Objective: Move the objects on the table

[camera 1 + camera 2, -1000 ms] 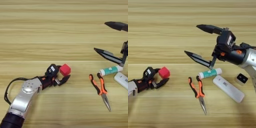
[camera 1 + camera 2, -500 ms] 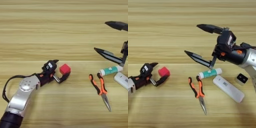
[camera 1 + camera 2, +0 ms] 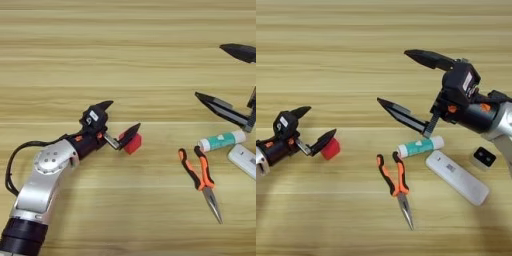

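Red cube sits on the wooden table at the left, right by the near finger of the left gripper. That gripper's two black fingers are spread wide; the far one points away over bare wood while the near one crosses the cube's top edge in view, so the cube is at the tip of the spread and not between the fingers. It is touched or nearly so, which one cannot be told, but not grasped. From this pose, the arm looks to be letting go of the cube and backing away from it.

The right gripper hangs over the middle-right of the table, its long fingers splayed far apart and holding nothing. The lower finger points toward the table just above a small white tube with a green label, near but apart from it. The wide spread suggests an arm parked ready, not working.

The white device, flat with rounded corners, lies at an angle to the right of the tube, close beside it, under the right arm. A pair of orange-handled pliers lies in front of the tube with its nose pointing toward the robot. A small black-and-white block rests just right of the white device.

Cube and device are well apart, each nearer its own arm, which would let either hand reach one without crossing the other.
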Controlling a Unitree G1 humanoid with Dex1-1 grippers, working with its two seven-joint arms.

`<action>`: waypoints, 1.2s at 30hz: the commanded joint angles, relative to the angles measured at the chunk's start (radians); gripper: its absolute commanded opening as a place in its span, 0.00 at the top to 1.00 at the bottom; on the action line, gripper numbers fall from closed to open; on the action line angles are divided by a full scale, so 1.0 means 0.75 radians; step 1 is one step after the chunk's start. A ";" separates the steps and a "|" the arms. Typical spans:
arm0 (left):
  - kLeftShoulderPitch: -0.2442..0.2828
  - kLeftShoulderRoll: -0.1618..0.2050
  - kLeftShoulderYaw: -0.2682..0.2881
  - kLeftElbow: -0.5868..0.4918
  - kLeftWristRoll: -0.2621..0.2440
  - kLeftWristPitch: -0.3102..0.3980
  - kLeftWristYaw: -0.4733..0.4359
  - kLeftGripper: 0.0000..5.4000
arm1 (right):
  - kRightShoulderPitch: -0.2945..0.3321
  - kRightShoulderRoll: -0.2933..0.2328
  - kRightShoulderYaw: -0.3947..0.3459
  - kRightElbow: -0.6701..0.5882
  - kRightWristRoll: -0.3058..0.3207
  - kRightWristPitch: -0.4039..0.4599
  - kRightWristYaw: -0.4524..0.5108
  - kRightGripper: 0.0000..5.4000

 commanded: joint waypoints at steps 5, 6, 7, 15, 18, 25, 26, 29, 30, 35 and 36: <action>-0.060 -0.030 0.052 0.001 -0.025 -0.037 0.058 0.01 | 0.159 0.008 -0.067 0.023 -0.030 -0.041 -0.025 0.00; -0.062 -0.031 0.054 0.006 -0.024 -0.041 0.061 0.01 | 0.188 0.003 -0.075 0.025 -0.035 -0.047 -0.022 0.00; -0.064 -0.031 0.056 0.011 -0.021 -0.045 0.065 0.01 | 0.216 -0.001 -0.084 0.027 -0.040 -0.052 -0.019 0.00; -0.085 -0.044 0.070 0.030 -0.022 -0.060 0.086 0.01 | 0.485 -0.023 -0.153 0.096 -0.106 -0.099 0.028 0.00; -0.096 -0.048 0.079 0.045 -0.027 -0.073 0.090 0.01 | 0.551 -0.016 -0.189 0.154 -0.114 -0.115 0.041 0.00; -0.118 -0.069 0.091 0.099 -0.020 -0.128 0.109 0.01 | 0.674 -0.030 -0.220 0.310 -0.149 -0.160 0.114 0.00; -0.119 -0.072 0.092 0.107 -0.013 -0.144 0.117 0.01 | 0.687 -0.036 -0.218 0.330 -0.160 -0.166 0.124 0.00; -0.123 -0.077 0.098 0.135 0.015 -0.210 0.149 0.01 | 0.702 -0.044 -0.220 0.389 -0.187 -0.182 0.144 0.00; -0.128 -0.084 0.103 0.148 0.017 -0.227 0.162 0.01 | 0.699 -0.046 -0.220 0.412 -0.198 -0.187 0.145 0.00; -0.161 -0.126 0.136 0.231 0.049 -0.303 0.267 0.01 | 0.701 -0.064 -0.210 0.492 -0.217 -0.198 0.180 0.00; -0.169 -0.138 0.148 0.245 0.049 -0.310 0.293 0.01 | 0.704 -0.067 -0.211 0.506 -0.220 -0.202 0.188 0.00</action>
